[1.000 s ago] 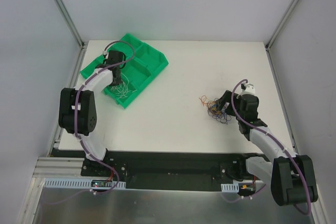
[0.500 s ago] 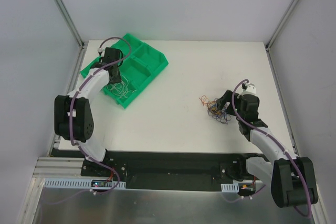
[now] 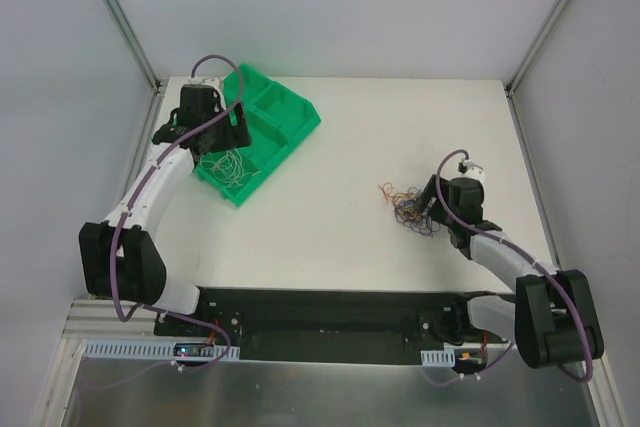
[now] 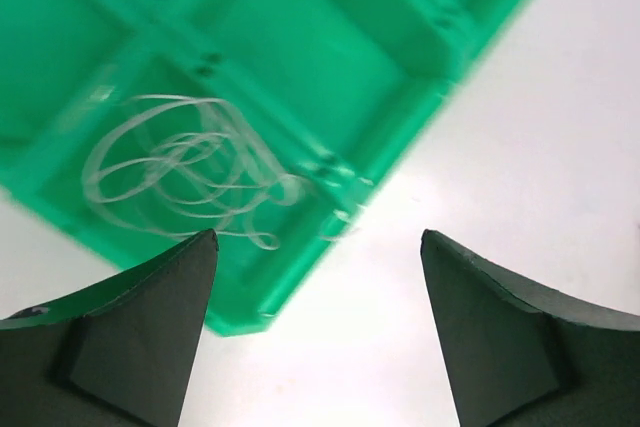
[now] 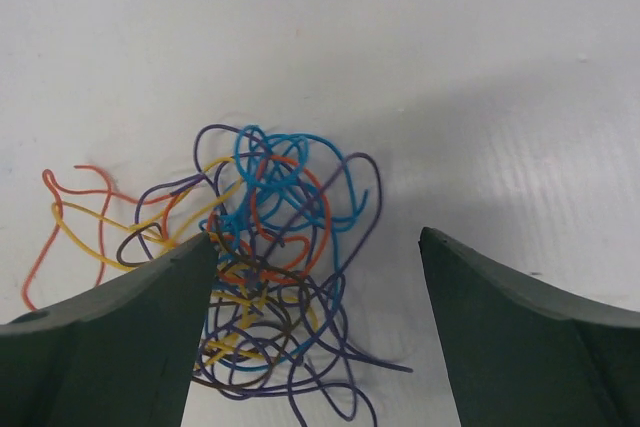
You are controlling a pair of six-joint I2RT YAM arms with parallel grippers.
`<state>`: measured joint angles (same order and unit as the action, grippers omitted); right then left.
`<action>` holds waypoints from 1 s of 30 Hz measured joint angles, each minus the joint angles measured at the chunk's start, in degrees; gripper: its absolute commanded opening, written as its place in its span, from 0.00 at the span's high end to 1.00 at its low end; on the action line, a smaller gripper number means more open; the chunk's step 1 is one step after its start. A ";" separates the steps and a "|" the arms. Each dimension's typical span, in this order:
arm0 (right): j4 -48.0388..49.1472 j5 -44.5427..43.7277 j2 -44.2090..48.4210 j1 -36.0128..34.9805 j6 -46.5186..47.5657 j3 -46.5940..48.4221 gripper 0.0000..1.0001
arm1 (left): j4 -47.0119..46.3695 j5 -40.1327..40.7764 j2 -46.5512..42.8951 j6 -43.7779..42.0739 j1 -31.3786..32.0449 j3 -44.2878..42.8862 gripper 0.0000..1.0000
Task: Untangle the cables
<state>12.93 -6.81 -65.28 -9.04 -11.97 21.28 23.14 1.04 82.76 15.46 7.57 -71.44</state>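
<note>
White tabletop (image 3: 330,247) inside grey walls (image 3: 60,67), seen from above. Top view is too coarse for single strands, so the wrist views carry the detail. Left wrist view is motion-blurred: edges of the green divided bin (image 3: 292,113) smear, and it is cut off at the top and left of that frame. The bin sits at the table's far-left corner, skewed to the table edges, with several compartments. Only the compartment at the bin's near corner has contents: a loose white cable (image 4: 185,167) coiled in overlapping loops. One loop reaches the compartment wall. Whether it hangs over the rim I cannot tell through the blur. Other compartments look bare green. Left gripper (image 4: 315,247) is above the bin's near edge, jaws spread wide, nothing between them, only bin rim and tabletop showing in the gap. Cable tangle (image 5: 275,277) lies on the bare tabletop at right of centre, well apart from the bin: blue, purple, orange, yellow and dark strands knotted together, orange and yellow ends straying left in the right wrist view. Right gripper (image 5: 315,247) is low over it, jaws wide, not pinching any strand. Its left finger (image 5: 110,347) hides part of the tangle's left and lower side, and the bottom of the tangle runs off the frame. Strand count not readable.
</note>
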 measured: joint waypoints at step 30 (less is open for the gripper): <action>-7.67 12.13 -4.42 -21.97 2.54 7.85 0.38 | -7.91 -32.61 16.90 14.01 27.82 4.22 0.30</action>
<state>5.26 5.32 -69.69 -31.00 -9.43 29.12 15.22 -31.57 99.66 29.47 35.40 -67.22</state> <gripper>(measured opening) 0.620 0.737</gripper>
